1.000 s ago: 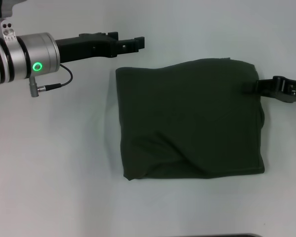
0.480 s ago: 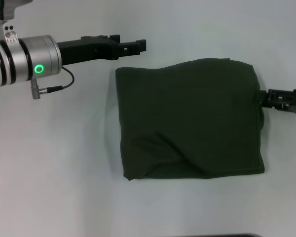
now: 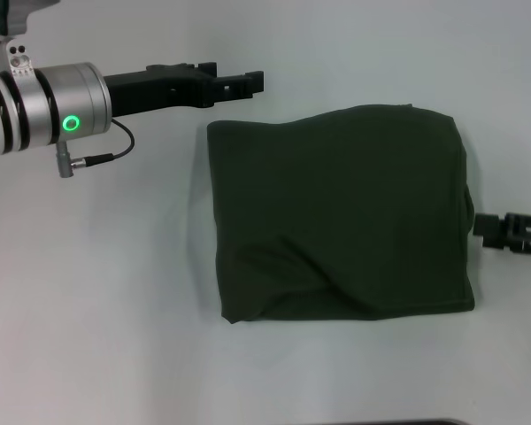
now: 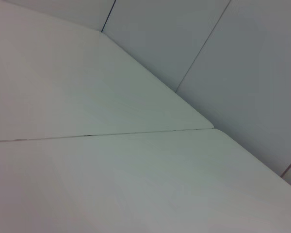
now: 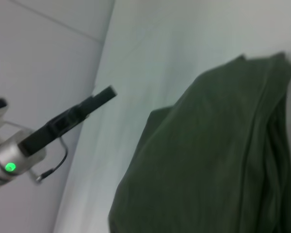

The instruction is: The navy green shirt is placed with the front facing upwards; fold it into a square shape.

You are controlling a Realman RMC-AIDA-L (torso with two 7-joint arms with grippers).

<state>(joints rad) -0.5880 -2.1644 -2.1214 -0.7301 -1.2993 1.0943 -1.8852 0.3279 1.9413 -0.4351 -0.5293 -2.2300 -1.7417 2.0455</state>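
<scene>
Head view: squarish, creased navy green shirt [image 3: 341, 212]

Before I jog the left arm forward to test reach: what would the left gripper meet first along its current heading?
Probably nothing. The left gripper points toward the robot's right, passing beyond the far edge of the folded navy green shirt, over bare white table. Its fingers are raised well clear of the table top.

From my station I saw a smooth white counter [image 3: 106, 292] under the shirt in the head view. In the left wrist view a thin dark seam [image 4: 102, 135] ran across its surface, where two panels met. Behind the counter's far edge stood a pale grey panelled wall [image 4: 242, 63], divided by narrow dark joints.
</scene>
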